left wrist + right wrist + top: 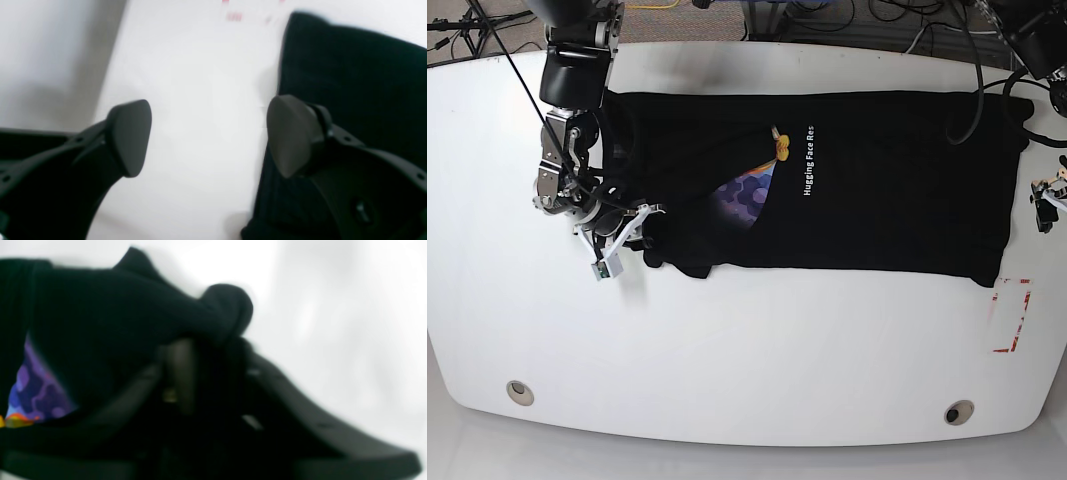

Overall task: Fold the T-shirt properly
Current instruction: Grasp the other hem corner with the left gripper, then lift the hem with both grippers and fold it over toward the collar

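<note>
You are getting your base view from high above the white bench, facing steeply down and holding nearly all of its surface and both arms. Your left wrist view is looking down past its own fingers at close range, taking in one edge of the black T-shirt. Your right wrist view is peering closer still, softly blurred, and is sharing the shirt's purple patch with the base view.

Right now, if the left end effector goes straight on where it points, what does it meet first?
Probably the bare white tabletop, seen between its open fingers; the T-shirt lies beside that line. How far is unclear.
</note>
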### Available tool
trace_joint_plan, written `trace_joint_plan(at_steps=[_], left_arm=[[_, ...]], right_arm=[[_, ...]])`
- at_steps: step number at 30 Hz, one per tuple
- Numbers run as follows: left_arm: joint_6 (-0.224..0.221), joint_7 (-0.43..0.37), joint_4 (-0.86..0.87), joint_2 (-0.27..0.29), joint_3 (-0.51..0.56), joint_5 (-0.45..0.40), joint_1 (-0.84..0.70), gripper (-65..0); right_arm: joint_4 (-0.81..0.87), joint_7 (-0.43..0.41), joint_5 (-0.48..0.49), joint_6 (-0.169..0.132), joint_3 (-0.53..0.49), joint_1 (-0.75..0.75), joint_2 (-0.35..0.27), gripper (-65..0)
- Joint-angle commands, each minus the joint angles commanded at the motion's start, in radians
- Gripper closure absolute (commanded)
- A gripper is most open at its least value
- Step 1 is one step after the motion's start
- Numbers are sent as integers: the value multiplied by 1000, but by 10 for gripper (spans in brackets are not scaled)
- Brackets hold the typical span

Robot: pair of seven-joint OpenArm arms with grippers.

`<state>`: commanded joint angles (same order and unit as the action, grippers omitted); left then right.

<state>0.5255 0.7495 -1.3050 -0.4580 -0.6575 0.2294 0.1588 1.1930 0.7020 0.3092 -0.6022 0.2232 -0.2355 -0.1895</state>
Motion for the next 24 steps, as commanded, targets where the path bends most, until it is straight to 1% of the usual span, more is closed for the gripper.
trace_joint_plan(at_steps=[6,9,13,14,16,19,22,24], left_arm=[[0,-2,170,2,18,0,115,-536],[0,-8,253,2,60,0,176,-536],[-2,-72,336,2,132,0,218,-536],[-9,-104,370,2,155,0,227,-536],[-41,-144,417,3,189,0,245,-536],[-75,-180,489,3,218,5,272,-536],[-77,-198,549,3,235,5,296,-536],[-77,-218,597,3,265,5,315,-536]], right_arm=[[0,2,0,0,-2,0,0,-46],[0,2,0,0,-2,2,0,-44],[2,2,0,0,-2,5,0,-44],[3,2,0,0,-2,6,0,-44],[3,2,0,0,-2,8,0,-44],[5,3,0,-3,-2,9,0,-43],[6,5,0,-6,-2,9,-2,-43],[6,5,0,-8,-2,11,-2,-43]])
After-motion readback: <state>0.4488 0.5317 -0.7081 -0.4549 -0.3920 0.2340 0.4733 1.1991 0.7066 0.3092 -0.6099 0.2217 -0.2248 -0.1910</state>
